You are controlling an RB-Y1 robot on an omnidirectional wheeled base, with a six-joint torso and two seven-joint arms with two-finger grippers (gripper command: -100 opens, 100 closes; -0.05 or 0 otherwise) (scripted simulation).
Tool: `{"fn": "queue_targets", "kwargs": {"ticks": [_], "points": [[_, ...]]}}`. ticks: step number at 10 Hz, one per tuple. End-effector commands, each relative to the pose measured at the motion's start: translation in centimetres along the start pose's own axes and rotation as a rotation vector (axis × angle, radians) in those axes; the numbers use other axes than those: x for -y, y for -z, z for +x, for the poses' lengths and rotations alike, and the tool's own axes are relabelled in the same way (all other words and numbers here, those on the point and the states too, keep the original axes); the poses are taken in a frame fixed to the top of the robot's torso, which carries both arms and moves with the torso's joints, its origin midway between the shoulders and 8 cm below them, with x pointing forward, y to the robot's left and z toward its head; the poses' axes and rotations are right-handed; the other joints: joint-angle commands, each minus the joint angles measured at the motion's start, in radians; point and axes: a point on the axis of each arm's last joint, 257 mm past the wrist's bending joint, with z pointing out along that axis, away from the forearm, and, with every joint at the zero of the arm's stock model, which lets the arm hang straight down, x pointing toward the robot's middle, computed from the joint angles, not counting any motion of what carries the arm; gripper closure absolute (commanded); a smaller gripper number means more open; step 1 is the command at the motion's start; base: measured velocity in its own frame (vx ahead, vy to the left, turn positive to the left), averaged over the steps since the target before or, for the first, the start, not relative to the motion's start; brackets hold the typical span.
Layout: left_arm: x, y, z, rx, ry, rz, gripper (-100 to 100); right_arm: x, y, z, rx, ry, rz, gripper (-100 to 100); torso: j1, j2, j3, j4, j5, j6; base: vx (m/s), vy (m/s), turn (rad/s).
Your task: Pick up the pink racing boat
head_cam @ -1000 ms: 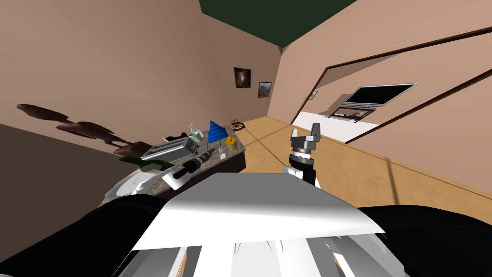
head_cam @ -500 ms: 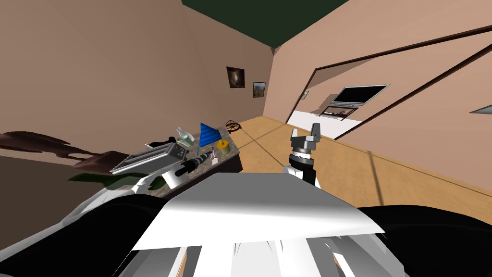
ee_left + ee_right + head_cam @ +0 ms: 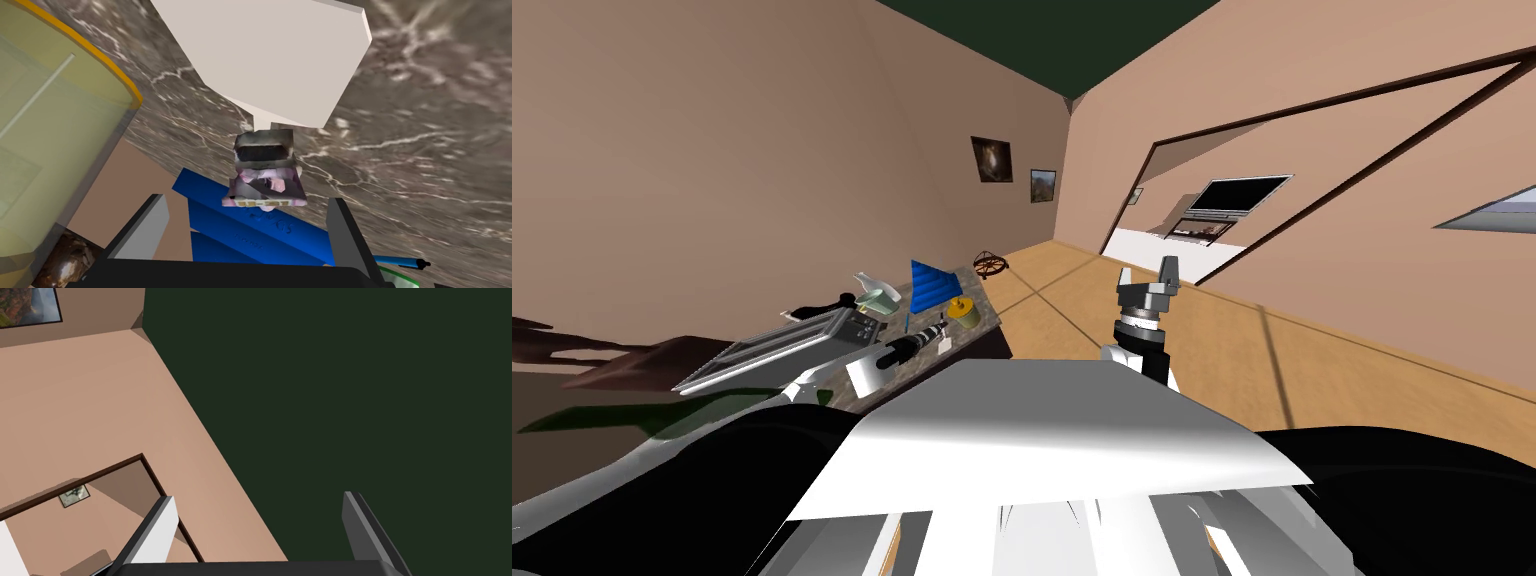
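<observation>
Fingers [image 3: 147, 225] of our left gripper [image 3: 247, 202] stand wide, the pink boat [image 3: 265, 182] at their twelve o'clock on the veined table [image 3: 425, 125]. We seem to be lining up; next, we should advance and close. Right gripper [image 3: 1147, 273] hangs spread.

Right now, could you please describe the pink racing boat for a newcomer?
Find the grey marbled countertop, then the white block and the blue wedge. The pink racing boat sits between them: small, pink-and-grey, the only pink thing there.
</observation>
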Motion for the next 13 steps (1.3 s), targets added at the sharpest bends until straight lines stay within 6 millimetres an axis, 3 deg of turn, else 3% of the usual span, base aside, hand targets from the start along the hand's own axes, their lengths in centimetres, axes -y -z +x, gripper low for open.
{"fn": "queue_targets", "kwargs": {"ticks": [1, 2, 4, 5, 6, 10, 11, 12, 13], "points": [[0.0, 0.0, 0.0, 0.000, 0.000, 0.000, 0, 0.0, 0.0, 0.0, 0.000, 0.000, 0.000, 0, 0.000, 0.000, 0.000, 0.000, 0.000, 0.000, 0.006, -0.006, 0.003], [-0.7, -0.4, 0.2, 0.004, 0.008, -0.005, -100, 0.0, 0.0, 0.0, 0.000, 0.000, 0.000, 0, 0.002, 0.002, 0.001, 0.000, 0.001, 0.000, 0.019, 0.003, -0.074], [-1.9, -0.9, 0.6, 0.009, 0.020, -0.013, -100, 0.0, 0.0, 0.0, 0.000, 0.000, 0.000, 0, 0.004, 0.001, 0.001, 0.000, 0.001, 0.000, 0.041, 0.012, -0.091], [-1.5, -0.8, 0.4, 0.008, 0.018, -0.011, -100, 0.0, 0.0, 0.0, 0.000, 0.000, 0.000, 0, 0.004, 0.000, 0.000, 0.000, 0.001, 0.000, 0.000, 0.000, 0.000], [-1.5, -0.8, 0.5, 0.008, 0.017, -0.011, 100, 0.0, 0.0, 0.0, 0.000, 0.000, 0.000, 0, 0.003, 0.002, 0.001, 0.000, 0.001, 0.000, -0.001, 0.001, 0.015], [-1.7, -0.8, 0.5, 0.008, 0.017, -0.015, 100, 0.0, 0.0, 0.0, 0.000, 0.000, 0.000, 0, 0.001, 0.002, 0.001, 0.001, 0.001, 0.002, -0.001, 0.001, 0.003], [-1.7, -0.8, 0.5, 0.008, 0.017, -0.015, 0, 0.0, 0.0, 0.0, 0.000, 0.000, 0.000, 0, 0.001, 0.002, 0.001, 0.001, 0.001, 0.002, 0.000, 0.000, 0.000], [-0.7, -0.4, 0.2, 0.004, 0.008, -0.005, 100, 0.0, 0.0, 0.0, 0.000, 0.000, 0.000, 0, 0.001, 0.002, 0.001, 0.001, 0.000, 0.002, -0.015, -0.004, 0.082], [-0.4, -0.2, 0.1, 0.002, 0.004, -0.002, 100, 0.0, 0.0, 0.0, 0.000, 0.000, 0.000, 0, 0.000, 0.003, 0.002, 0.001, 0.000, 0.001, -0.029, -0.012, 0.097]]}}
